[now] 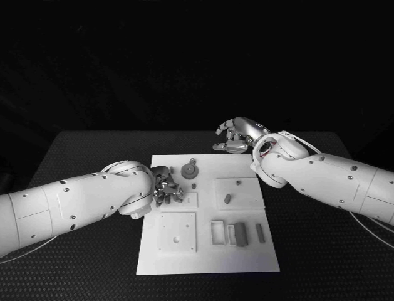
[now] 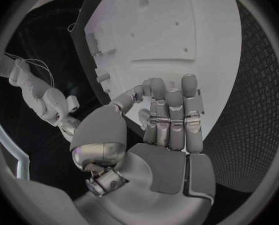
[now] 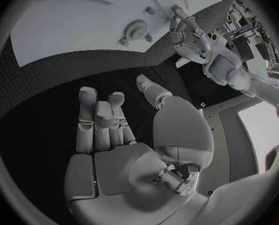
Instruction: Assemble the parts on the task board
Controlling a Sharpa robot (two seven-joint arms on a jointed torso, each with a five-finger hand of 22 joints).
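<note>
The white task board (image 1: 206,257) lies in the middle of the black table. On it are a round grey part (image 1: 190,170), a small peg (image 1: 195,185), a raised square with a peg (image 1: 237,188), a grey piece (image 1: 227,199), a square plate (image 1: 177,232), a frame (image 1: 218,231) and two grey blocks (image 1: 240,233). My left hand (image 1: 165,185) hovers over the board's left edge, its fingers (image 2: 171,105) curled with the thumb close to them; whether it holds anything is hidden. My right hand (image 1: 237,135) hangs past the board's far edge, fingers (image 3: 102,115) half bent and holding nothing.
Black ribbed table (image 1: 341,251) surrounds the board (image 2: 177,35) on all sides. From the right wrist I see the board (image 3: 71,20), the round part (image 3: 135,31) and my left hand (image 3: 188,35) beyond it. My right arm (image 1: 332,179) crosses above the board's far right corner.
</note>
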